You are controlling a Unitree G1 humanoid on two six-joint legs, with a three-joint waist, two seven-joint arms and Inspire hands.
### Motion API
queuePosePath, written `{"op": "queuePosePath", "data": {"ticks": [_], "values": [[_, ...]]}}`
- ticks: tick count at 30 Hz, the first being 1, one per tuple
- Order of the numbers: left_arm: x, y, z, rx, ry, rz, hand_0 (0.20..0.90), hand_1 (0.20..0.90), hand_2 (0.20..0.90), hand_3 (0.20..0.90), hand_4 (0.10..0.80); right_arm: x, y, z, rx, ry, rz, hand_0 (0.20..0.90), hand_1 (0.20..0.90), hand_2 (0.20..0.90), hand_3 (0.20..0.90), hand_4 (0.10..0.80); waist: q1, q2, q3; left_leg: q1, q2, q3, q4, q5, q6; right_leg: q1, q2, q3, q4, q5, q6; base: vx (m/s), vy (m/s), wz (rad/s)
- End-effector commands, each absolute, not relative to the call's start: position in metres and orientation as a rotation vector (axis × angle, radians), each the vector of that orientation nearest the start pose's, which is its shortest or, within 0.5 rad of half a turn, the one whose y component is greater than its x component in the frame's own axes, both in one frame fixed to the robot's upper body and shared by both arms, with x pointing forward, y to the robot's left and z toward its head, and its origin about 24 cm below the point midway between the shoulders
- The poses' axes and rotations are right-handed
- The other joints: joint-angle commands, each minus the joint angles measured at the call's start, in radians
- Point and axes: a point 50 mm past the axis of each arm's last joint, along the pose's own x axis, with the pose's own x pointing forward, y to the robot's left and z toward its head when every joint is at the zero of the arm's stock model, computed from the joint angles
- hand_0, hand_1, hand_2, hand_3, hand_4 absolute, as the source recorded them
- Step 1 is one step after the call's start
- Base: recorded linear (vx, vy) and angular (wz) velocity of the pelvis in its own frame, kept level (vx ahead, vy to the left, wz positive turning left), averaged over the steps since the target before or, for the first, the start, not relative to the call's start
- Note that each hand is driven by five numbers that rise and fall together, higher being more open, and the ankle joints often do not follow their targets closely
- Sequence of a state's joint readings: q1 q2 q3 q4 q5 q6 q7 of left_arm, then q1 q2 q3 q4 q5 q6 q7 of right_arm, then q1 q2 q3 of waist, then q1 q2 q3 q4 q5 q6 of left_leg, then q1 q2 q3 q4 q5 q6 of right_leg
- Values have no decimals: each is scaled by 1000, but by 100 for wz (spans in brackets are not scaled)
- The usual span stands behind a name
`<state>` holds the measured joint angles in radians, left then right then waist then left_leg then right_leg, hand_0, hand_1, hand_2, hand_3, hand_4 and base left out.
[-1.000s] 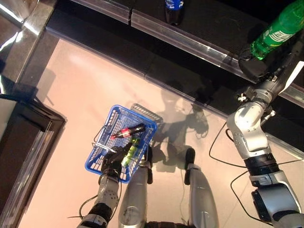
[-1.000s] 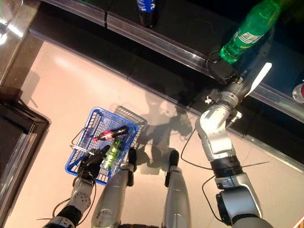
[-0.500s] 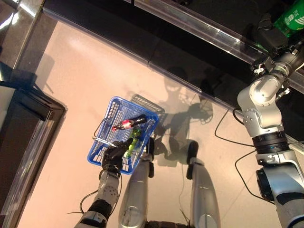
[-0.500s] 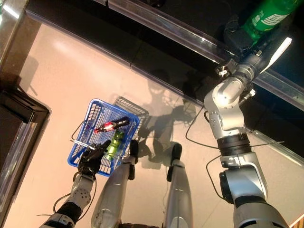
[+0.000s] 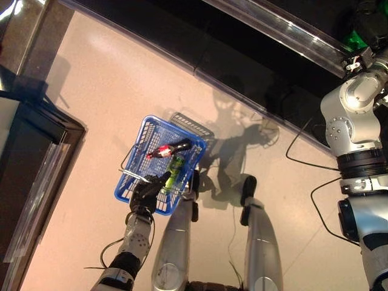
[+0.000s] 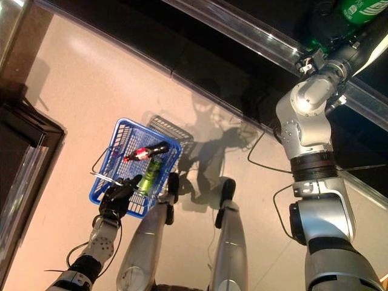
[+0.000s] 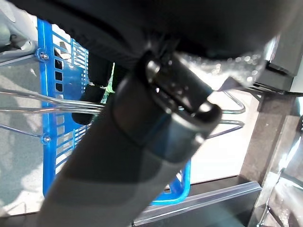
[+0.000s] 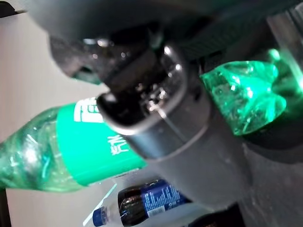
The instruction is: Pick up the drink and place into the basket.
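My right hand (image 8: 156, 94) is just closing around a green bottle (image 8: 90, 137) with a green label, by the dark shelf at the far right; the bottle's end shows in the right eye view (image 6: 357, 7). My left hand (image 5: 145, 194) is shut on the thin wire handles (image 7: 38, 106) of the blue basket (image 5: 134, 182), which hangs low at the left. In the basket lie a dark bottle with a red label (image 5: 167, 150) and a green bottle (image 5: 174, 170).
A dark shelf with a clear front rail (image 5: 273, 24) runs across the back. A dark bottle with a blue label (image 8: 147, 203) lies past the green bottle. A dark cabinet (image 5: 36, 157) stands at the left. Pale floor (image 5: 109, 91) lies between.
The whole view has shifted, so the shelf sits higher in the picture. My right hand is just closing around the green bottle, now at the top right edge. The basket hangs as before.
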<state>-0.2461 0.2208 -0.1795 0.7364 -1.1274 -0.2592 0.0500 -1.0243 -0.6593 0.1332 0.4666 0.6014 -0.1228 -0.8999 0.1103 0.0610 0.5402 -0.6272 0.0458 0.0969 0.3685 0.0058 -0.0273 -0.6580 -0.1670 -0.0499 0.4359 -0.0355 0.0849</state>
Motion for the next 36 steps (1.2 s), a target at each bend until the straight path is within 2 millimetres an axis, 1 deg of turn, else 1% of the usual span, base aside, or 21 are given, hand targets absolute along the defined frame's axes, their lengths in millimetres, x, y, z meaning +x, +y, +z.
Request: {"op": "queuePosePath", "data": {"ticks": [1, 8, 16, 19, 22, 24, 25, 26, 28, 29, 30, 34, 36], "values": [[244, 238, -42, -671, 201, 357, 300, 300, 300, 200, 100, 315, -271, 377, 256, -957, -782, 300, 300, 300, 200, 100, 3, 18, -20, -34, -29, -103, 56, -30, 15, 10, -21, -72, 31, -13, -9, 0, 0, 0], [246, 244, -40, -684, 188, 367, 300, 300, 300, 200, 100, 312, -272, 375, 253, -977, -771, 300, 300, 300, 200, 100, -1, 13, -20, -21, -30, -101, 84, -48, 17, 24, -17, -71, 53, -28, -14, -57, 0, -1], [244, 248, -42, -739, 166, 402, 300, 300, 300, 200, 100, 302, -255, 362, 193, -1047, -686, 300, 300, 300, 200, 100, -20, -2, -20, 68, -30, -99, 103, -74, 16, 110, -10, -69, 73, -59, -29, -69, 31, -1], [246, 248, -39, -758, 131, 399, 300, 300, 300, 200, 100, 288, -248, 355, 173, -1105, -615, 300, 300, 300, 200, 100, -36, -13, -20, 125, -27, -97, 115, -86, 11, 173, -8, -69, 90, -81, -40, -98, 36, -1], [246, 248, -38, -765, 112, 393, 300, 300, 300, 200, 100, 282, -241, 347, 155, -1116, -543, 300, 300, 300, 200, 100, -44, -20, -20, 167, -27, -97, 118, -92, 7, 217, -7, -69, 99, -95, -46, -37, 23, 3], [247, 247, -34, -771, 87, 378, 300, 300, 300, 200, 100, 278, -232, 338, 113, -1109, -453, 300, 300, 300, 200, 100, -50, -28, -20, 226, -28, -96, 113, -95, 4, 275, -8, -70, 106, -110, -53, -15, 51, 5], [245, 247, -33, -770, 74, 362, 300, 300, 300, 200, 100, 276, -227, 331, 96, -1095, -401, 300, 300, 300, 200, 100, -52, -32, -34, 255, -28, -98, 105, -97, 1, 304, -8, -71, 101, -116, -56, 25, 53, 2], [244, 246, -33, -768, 69, 354, 300, 300, 300, 200, 100, 275, -226, 327, 92, -1087, -379, 300, 300, 300, 200, 100, -53, -34, -42, 266, -28, -98, 101, -97, 0, 316, -9, -71, 99, -118, -57, 64, 46, 1], [240, 244, -31, -770, 56, 314, 300, 300, 300, 200, 100, 274, -220, 310, 84, -1039, -296, 300, 300, 300, 200, 100, -53, -40, -79, 313, -28, -104, 77, -96, -6, 369, -9, -71, 75, -121, -57, 105, 40, -2], [239, 244, -31, -769, 56, 311, 300, 300, 300, 200, 100, 274, -220, 309, 83, -1036, -293, 300, 300, 300, 200, 100, -53, -40, -82, 315, -28, -104, 71, -90, -6, 370, -8, -72, 69, -116, -58, 143, 41, -7], [235, 242, -28, -766, 45, 267, 300, 300, 300, 200, 100, 271, -216, 295, 72, -996, -233, 300, 300, 300, 200, 100, -53, -44, -111, 353, -27, -105, 42, -87, -9, 412, -8, -72, 41, -115, -56, 111, 27, -1], [232, 235, -17, -760, 12, 173, 300, 300, 300, 200, 100, 265, -201, 276, 54, -940, -102, 300, 300, 300, 200, 100, -49, -48, -154, 419, -23, -108, -23, -72, -14, 483, 0, -75, -16, -107, -49, 111, 23, 7], [229, 232, -10, -753, -1, 111, 300, 300, 300, 200, 100, 261, -191, 267, 53, -912, -17, 300, 300, 300, 200, 100, -43, -50, -179, 460, -20, -110, -67, -59, -18, 526, 6, -78, -54, -104, -44, 120, 17, 4]]}}
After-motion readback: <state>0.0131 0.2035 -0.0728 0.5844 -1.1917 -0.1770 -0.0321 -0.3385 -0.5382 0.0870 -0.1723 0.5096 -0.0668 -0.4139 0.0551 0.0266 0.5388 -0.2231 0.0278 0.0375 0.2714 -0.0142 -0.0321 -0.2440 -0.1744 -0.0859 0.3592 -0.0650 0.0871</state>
